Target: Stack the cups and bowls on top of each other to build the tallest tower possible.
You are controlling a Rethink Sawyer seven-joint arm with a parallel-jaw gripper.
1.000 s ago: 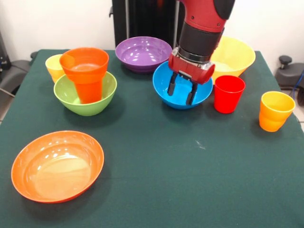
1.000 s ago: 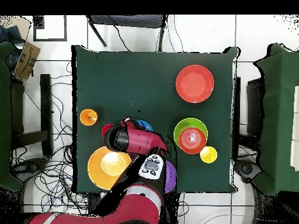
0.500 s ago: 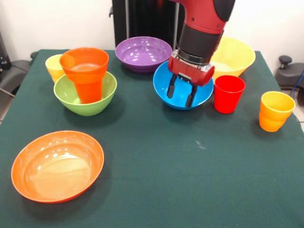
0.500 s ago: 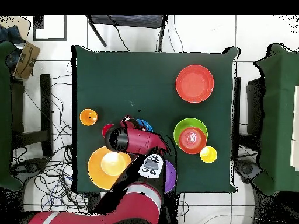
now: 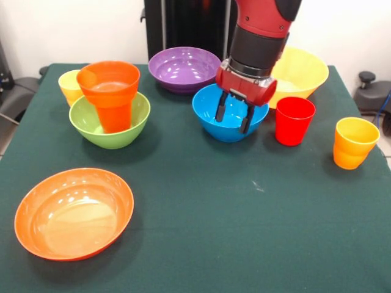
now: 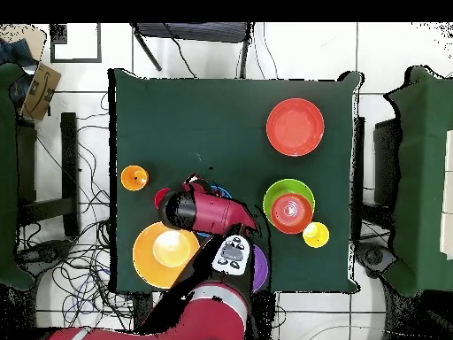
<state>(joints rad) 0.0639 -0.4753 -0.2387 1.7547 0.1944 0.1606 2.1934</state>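
My gripper (image 5: 234, 117) is open in the blue bowl (image 5: 211, 110), which stands on the table at centre back. The arm hides most of this bowl in the overhead view (image 6: 222, 189). At the left, the green bowl (image 5: 91, 131) holds an orange cup (image 5: 111, 91); together they form the tower, which also shows in the overhead view (image 6: 289, 212). The wide shallow orange bowl (image 5: 73, 213) lies at the near left. The red cup (image 5: 294, 120) stands right of the gripper and the yellow-orange cup (image 5: 354, 142) at the far right.
The purple bowl (image 5: 183, 67) sits just behind the blue bowl. The big yellow bowl (image 5: 305, 70) is behind the arm at the back right. The yellow cup (image 5: 69, 85) stands behind the green bowl. The red arm (image 6: 208, 212) covers the table's robot side in the overhead view.
The gripper has hardly moved. The bowl now sits further from the red cup. Nothing else has moved.
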